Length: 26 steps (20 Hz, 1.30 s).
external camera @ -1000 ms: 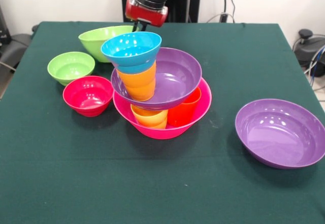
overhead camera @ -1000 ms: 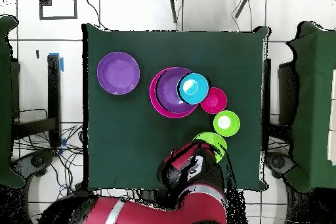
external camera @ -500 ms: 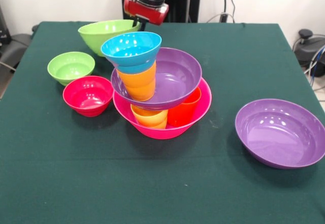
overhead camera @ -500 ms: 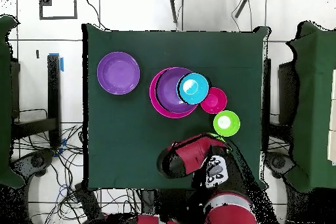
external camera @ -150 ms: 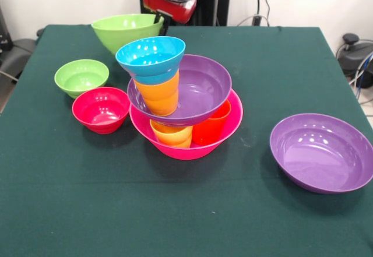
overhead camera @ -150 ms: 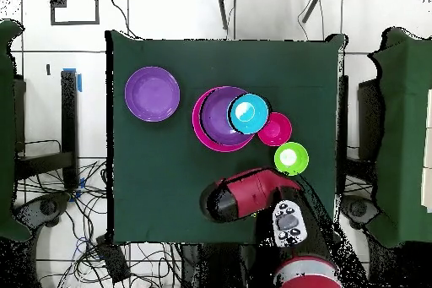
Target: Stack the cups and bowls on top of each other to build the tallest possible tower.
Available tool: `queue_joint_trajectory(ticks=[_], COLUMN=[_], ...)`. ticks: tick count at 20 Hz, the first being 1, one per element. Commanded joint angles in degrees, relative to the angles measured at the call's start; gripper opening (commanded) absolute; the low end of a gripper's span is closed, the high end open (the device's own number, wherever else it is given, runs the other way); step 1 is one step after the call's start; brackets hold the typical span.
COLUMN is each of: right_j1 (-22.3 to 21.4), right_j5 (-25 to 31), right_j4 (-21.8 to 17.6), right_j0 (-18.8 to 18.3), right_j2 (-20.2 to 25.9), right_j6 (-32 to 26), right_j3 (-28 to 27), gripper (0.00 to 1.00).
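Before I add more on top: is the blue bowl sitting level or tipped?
Tipped slightly. In the front view the blue bowl leans left on the orange cup, overhanging it unevenly.

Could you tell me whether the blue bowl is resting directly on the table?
No, the blue bowl sits atop an orange cup standing in the purple bowl.

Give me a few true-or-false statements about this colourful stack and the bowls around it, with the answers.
1. The blue bowl sits on top of the tower. True.
2. The hot-pink bowl forms the tower's base. True.
3. Both purple bowls are in the tower. False: one purple bowl sits alone on the table.
4. The red bowl rests inside the small light-green bowl. False: they sit side by side on the table.
5. The medium light-green bowl is at the gripper. True.
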Motion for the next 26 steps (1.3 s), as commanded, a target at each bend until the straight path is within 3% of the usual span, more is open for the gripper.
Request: queue_joint_trajectory(ticks=[1,11,15,22,26], right_j1=[-4.4,-10.3,-13.9,-16.9,-15.9], right_j5=[10.3,19.1,25.0,26.3,25.5], right_j4=[3.2,6.6,8.6,9.2,9.0], right_j0=[-0.3,-1.3,-1.8,-3.7,-4.8], right_j2=[8.6,10.9,12.0,14.1,16.8], right_j6=[-13.0,-15.2,-17.5,-19.1,-19.1], right_j3=[2.3,1.6,0.6,0.7,-3.4], gripper=[0.00,0.00,0.00,0.00,0.00])
